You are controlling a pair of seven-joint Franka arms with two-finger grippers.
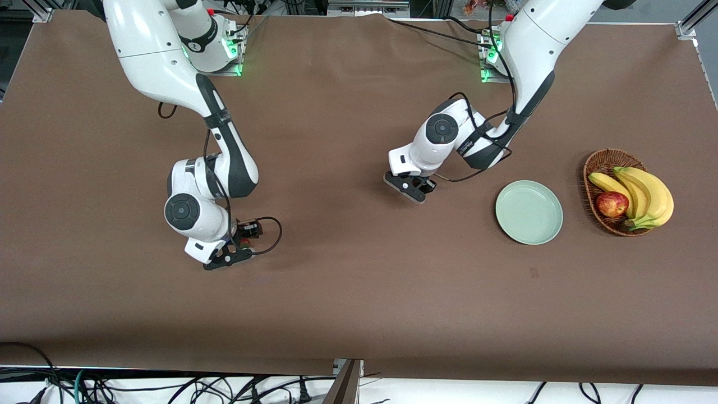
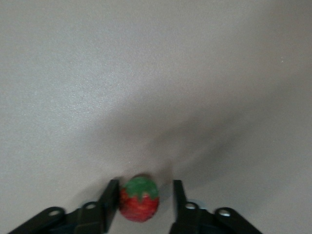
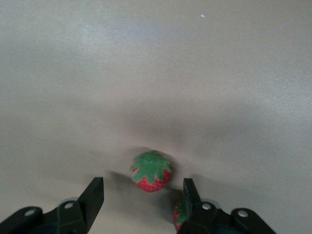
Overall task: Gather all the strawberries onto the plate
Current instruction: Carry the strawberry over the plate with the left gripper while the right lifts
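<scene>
In the left wrist view a strawberry (image 2: pixel 140 200) sits on the table between the fingers of my left gripper (image 2: pixel 145 187); one finger touches it and the other stands a little off it. That gripper (image 1: pixel 412 188) is low over the middle of the table, beside the pale green plate (image 1: pixel 529 212), which holds nothing. My right gripper (image 3: pixel 144 187) is open and low at the right arm's end (image 1: pixel 227 257). A second strawberry (image 3: pixel 151 171) lies just ahead of its fingertips. A third strawberry (image 3: pixel 178 214) is half hidden by one finger.
A wicker basket (image 1: pixel 603 159) with bananas (image 1: pixel 645 193) and a red apple (image 1: pixel 612 203) stands at the left arm's end, beside the plate. Brown cloth covers the table.
</scene>
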